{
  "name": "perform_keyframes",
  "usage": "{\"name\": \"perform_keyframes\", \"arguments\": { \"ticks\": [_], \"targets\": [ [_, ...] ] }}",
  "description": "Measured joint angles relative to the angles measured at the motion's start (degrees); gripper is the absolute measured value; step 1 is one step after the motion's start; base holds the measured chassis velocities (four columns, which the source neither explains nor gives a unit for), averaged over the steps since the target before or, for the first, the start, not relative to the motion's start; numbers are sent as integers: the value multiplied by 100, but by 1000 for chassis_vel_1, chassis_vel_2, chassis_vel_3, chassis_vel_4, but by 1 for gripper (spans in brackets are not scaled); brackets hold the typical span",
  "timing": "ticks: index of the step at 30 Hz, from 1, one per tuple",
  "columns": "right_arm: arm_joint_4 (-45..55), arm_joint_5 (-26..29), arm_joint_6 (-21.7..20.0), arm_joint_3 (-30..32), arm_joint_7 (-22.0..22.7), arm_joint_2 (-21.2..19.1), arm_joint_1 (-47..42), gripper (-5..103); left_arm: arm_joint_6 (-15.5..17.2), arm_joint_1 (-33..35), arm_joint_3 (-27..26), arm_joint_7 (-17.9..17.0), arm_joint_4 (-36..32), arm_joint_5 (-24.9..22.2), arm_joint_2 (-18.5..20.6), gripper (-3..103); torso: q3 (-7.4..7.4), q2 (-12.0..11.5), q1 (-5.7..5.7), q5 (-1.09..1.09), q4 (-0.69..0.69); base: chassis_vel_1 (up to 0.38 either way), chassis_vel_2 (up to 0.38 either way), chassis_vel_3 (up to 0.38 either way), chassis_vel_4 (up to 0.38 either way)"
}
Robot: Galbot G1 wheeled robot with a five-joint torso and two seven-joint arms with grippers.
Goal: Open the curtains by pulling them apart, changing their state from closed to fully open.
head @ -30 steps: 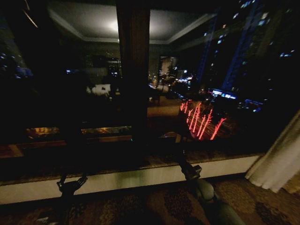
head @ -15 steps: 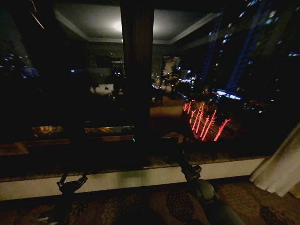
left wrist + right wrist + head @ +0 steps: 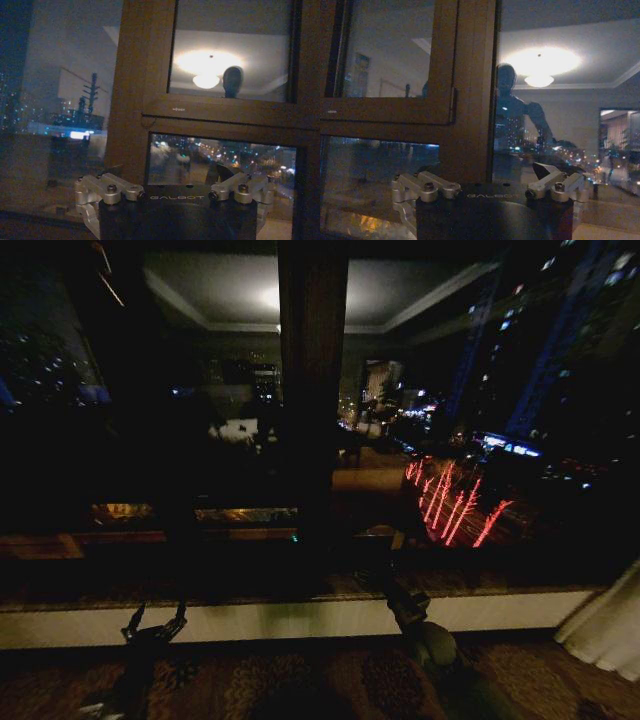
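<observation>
A cream-white curtain [image 3: 608,632] hangs bunched at the far lower right of the head view, its hem on the carpet. The window glass [image 3: 470,440] across the rest of that view is uncovered and shows city lights. My left gripper [image 3: 154,624] is low in front of the white sill, open, with nothing between its fingers. My right gripper [image 3: 396,596] is raised just over the sill near the middle, open and apart from the curtain. In the wrist views the left gripper [image 3: 165,173] and the right gripper [image 3: 485,173] both face the brown window frame with their jaws spread.
A thick brown window post [image 3: 313,390] stands upright in the middle. A white sill [image 3: 300,620] runs the full width below the glass. Patterned carpet [image 3: 300,685] covers the floor in front. The glass reflects a ceiling lamp [image 3: 539,80] and the room.
The whole head picture has shifted right and tilted, so the camera has moved. The curtain now sits closer to the right edge. Both grippers keep about the same place.
</observation>
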Motion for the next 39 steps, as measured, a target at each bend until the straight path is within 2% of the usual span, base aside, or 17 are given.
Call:
{"name": "perform_keyframes", "arguments": {
  "ticks": [14, 39],
  "targets": [
    [0, 0, 0, 0, 0, 0, 0, 100, 0, -1, 0, 0, 0, 0, 0, 100, 0, 0, 1, 0, 0, 127, -129, -140, 144],
    [1, 0, 0, 0, 0, 0, 0, 100, 0, 0, -1, 0, -1, 0, 0, 100, 0, 2, -2, 1, 0, 334, -332, -334, 334]
  ]
}}
